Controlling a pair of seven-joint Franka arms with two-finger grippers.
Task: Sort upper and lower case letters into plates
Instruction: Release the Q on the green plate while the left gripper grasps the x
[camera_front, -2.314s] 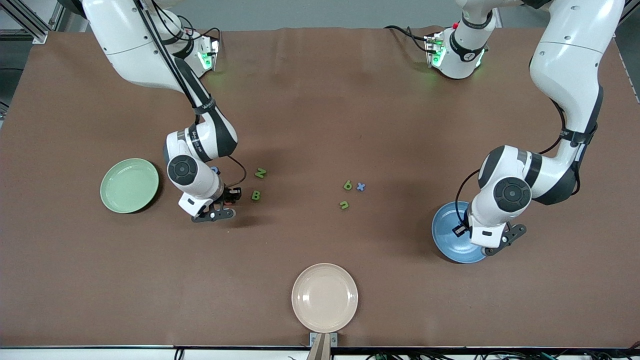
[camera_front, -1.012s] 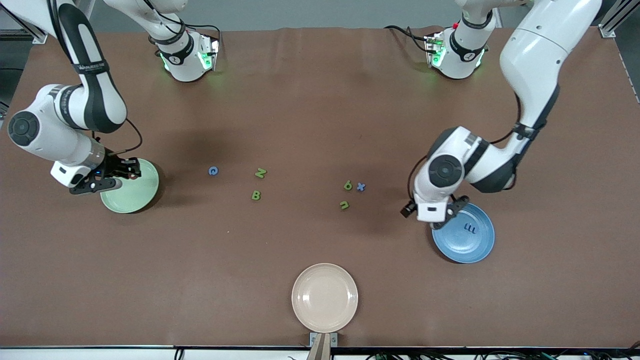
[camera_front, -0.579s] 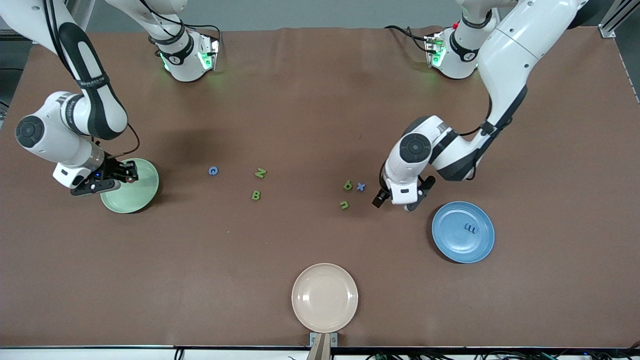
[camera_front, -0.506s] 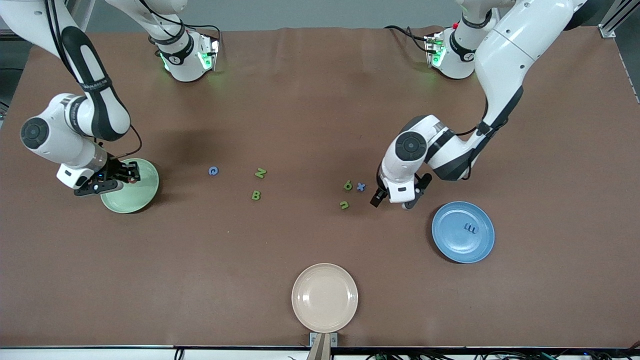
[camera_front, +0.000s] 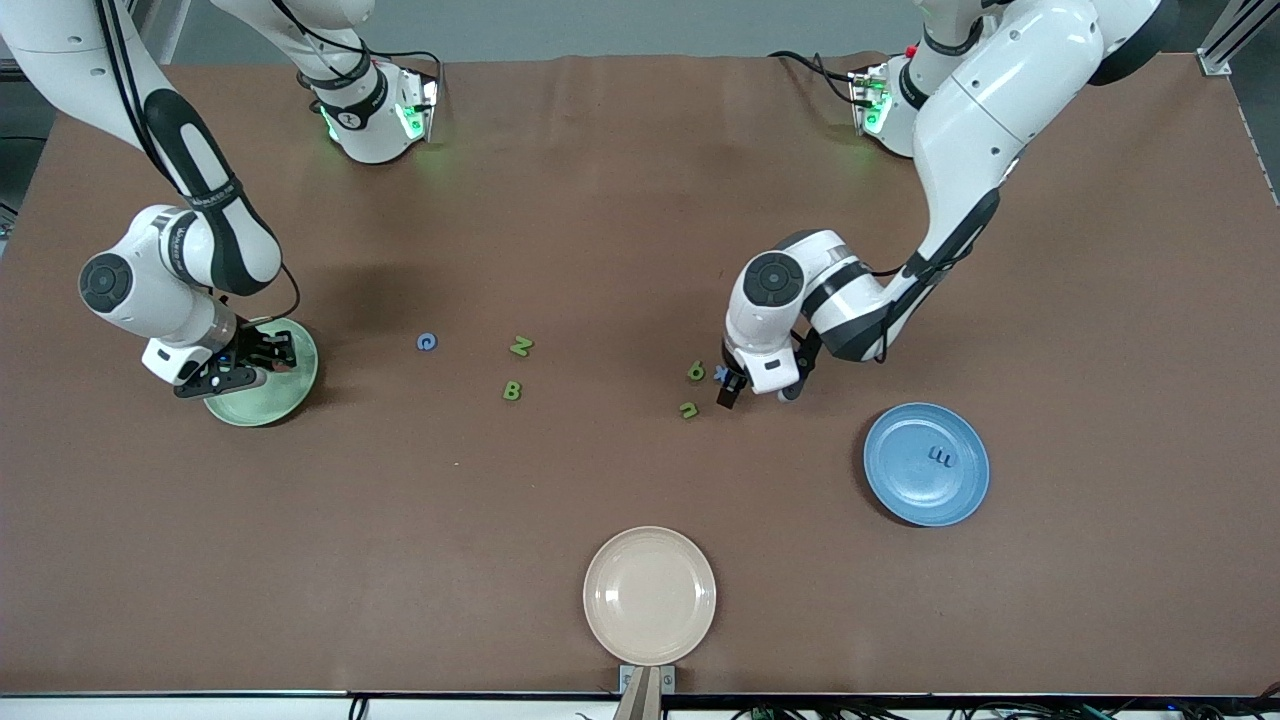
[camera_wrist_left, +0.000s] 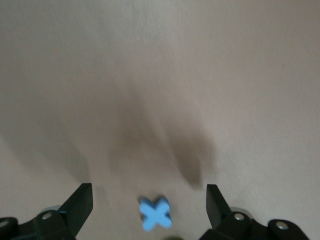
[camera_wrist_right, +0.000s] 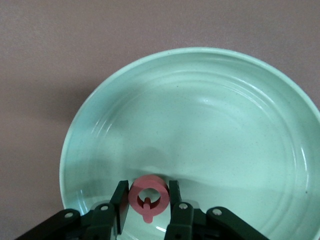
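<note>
My right gripper (camera_front: 258, 362) is over the pale green plate (camera_front: 290, 385) and is shut on the pink-red round capital (camera_wrist_right: 147, 196), held just above the plate's inside (camera_wrist_right: 215, 125). My left gripper (camera_front: 752, 390) is open and low over the blue x (camera_front: 719, 373). In the left wrist view the x (camera_wrist_left: 156, 214) lies between the open fingers (camera_wrist_left: 80, 205). Green b (camera_front: 696, 371) and green n (camera_front: 688, 409) lie beside the x. Blue C (camera_front: 427, 342), green N (camera_front: 520, 346) and green B (camera_front: 512, 390) lie toward the right arm's end. The blue m (camera_front: 941, 457) lies in the blue plate (camera_front: 900, 490).
A beige plate (camera_front: 649, 596) stands at the table's edge nearest the front camera, midway between the two ends. The tabletop is a brown mat.
My left gripper left the blue m in the blue plate and moved over to the blue x. My right gripper carried the pink-red capital from the middle to over the pale green plate.
</note>
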